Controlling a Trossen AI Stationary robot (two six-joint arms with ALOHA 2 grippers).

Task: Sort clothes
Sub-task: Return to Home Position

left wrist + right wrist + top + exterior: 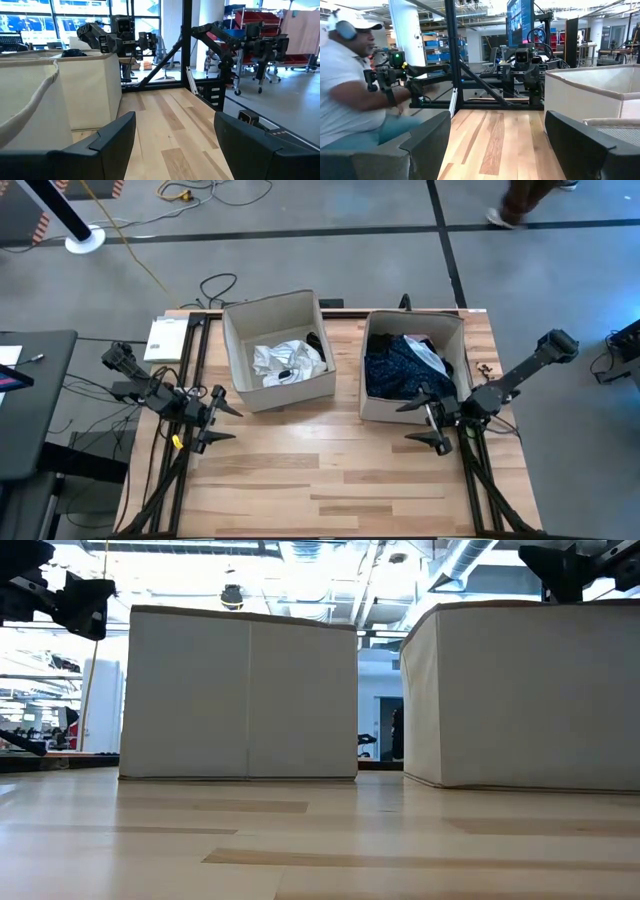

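Two beige fabric boxes stand at the table's far side. The left box (280,350) holds white and light clothes (288,362) with a bit of black (317,342). The right box (412,365) holds navy dotted cloth (392,370), white cloth (428,356) and dark cloth. My left gripper (226,420) is open and empty above the table's left part, in front of the left box. My right gripper (424,424) is open and empty near the right box's near wall. Both boxes show in the low view (240,695) (530,695).
A white flat object (165,338) lies at the far left corner of the table. Bare wood (320,470) lies between and in front of the grippers. A seated person (355,95) shows beyond the table in the right wrist view. Dark frame rails run along both table sides.
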